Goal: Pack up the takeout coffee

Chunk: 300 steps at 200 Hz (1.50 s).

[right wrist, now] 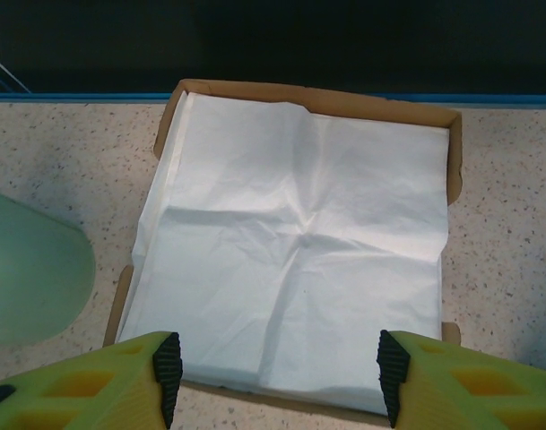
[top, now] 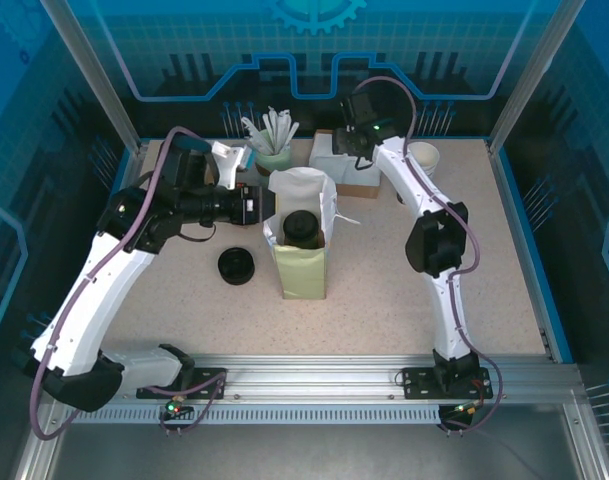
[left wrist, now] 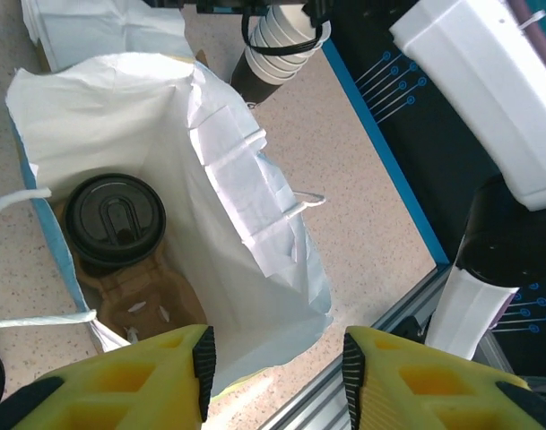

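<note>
Looks like the coffee [left wrist: 116, 219] sits in the bag [left wrist: 246, 224], so we should lift the open, empty left gripper [left wrist: 277, 367] straight up, clear of its walls. The right gripper [right wrist: 277, 376] hangs open and empty over the white sheets [right wrist: 299, 242].

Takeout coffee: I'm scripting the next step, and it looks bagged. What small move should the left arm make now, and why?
Probably draw the left end effector back, clear of the paper bag. The takeout coffee sits inside it, lid on, and the end effector is open and empty at the rim.
</note>
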Available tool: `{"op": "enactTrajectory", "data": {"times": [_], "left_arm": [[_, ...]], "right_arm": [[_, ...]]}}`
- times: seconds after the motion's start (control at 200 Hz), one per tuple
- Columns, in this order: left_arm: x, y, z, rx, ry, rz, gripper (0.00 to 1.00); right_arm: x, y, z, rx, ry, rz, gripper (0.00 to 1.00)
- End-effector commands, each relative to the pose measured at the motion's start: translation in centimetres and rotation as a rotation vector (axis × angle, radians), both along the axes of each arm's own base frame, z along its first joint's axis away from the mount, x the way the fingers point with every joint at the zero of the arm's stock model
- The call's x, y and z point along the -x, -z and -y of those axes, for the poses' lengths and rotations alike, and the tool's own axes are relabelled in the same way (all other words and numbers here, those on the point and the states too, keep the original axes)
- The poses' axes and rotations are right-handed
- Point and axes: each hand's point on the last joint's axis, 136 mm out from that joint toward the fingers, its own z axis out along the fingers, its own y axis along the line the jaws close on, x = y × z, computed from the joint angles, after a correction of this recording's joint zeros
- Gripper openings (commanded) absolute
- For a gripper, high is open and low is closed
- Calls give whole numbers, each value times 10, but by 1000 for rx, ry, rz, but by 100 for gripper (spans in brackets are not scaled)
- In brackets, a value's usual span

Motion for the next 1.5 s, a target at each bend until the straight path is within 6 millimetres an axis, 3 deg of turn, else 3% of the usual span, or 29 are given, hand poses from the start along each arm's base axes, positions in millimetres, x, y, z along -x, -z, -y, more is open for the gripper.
{"op": "enactTrajectory", "data": {"times": [0.0, 0.22, 0.505, 1.056, 1.496], "left_arm": [[9, -20, -10, -6, -13, 76, 46], [15, -23, -22, -20, -54, 117, 55], [19, -15, -28, -32, -78, 111, 57], [20, -4, -28, -36, -83, 70, 58], [19, 0, -28, -39, -84, 57, 58]], "right_arm": [[-4, 15, -2, 60, 6, -15, 62], [-14, 37, -5, 86, 6, -29, 63], [-26, 67, -7, 134, -21, -50, 65], [-51, 103, -2, 198, -85, -35, 74], [-55, 137, 14, 182, -76, -95, 72]]}}
